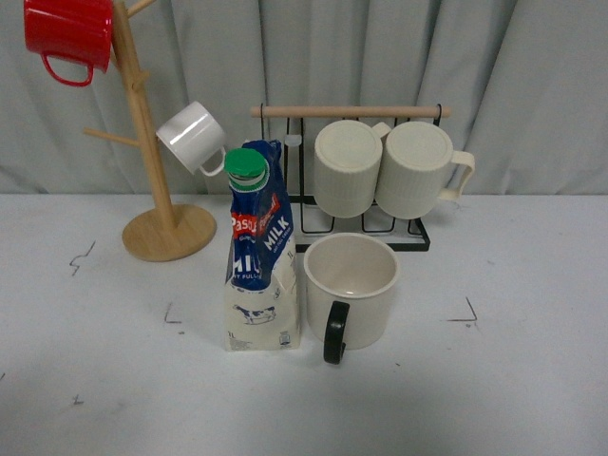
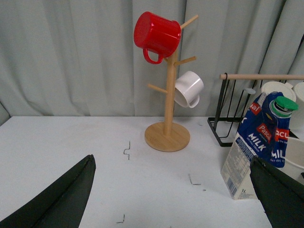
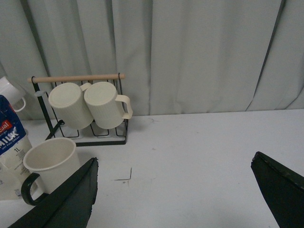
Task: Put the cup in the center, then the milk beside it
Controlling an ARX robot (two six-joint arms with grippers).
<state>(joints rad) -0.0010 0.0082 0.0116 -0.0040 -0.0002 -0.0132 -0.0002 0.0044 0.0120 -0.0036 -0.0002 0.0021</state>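
Observation:
The cream cup [image 1: 350,288] with a black handle stands upright in the middle of the white table, handle toward me. It also shows in the right wrist view [image 3: 50,166]. The blue-and-white milk carton [image 1: 260,256] with a green cap stands upright just left of the cup, touching or nearly touching it. The carton also shows in the left wrist view [image 2: 259,145] and partly in the right wrist view [image 3: 10,149]. My left gripper [image 2: 173,194] is open and empty, left of the carton. My right gripper [image 3: 175,194] is open and empty, right of the cup. Neither arm shows in the front view.
A wooden mug tree [image 1: 157,204] at the back left holds a red mug [image 1: 68,36] and a small white cup [image 1: 192,138]. A black wire rack [image 1: 366,180] behind the cup holds two ribbed cream mugs [image 1: 385,169]. Small corner marks [image 1: 465,313] are drawn on the table. A grey curtain hangs behind.

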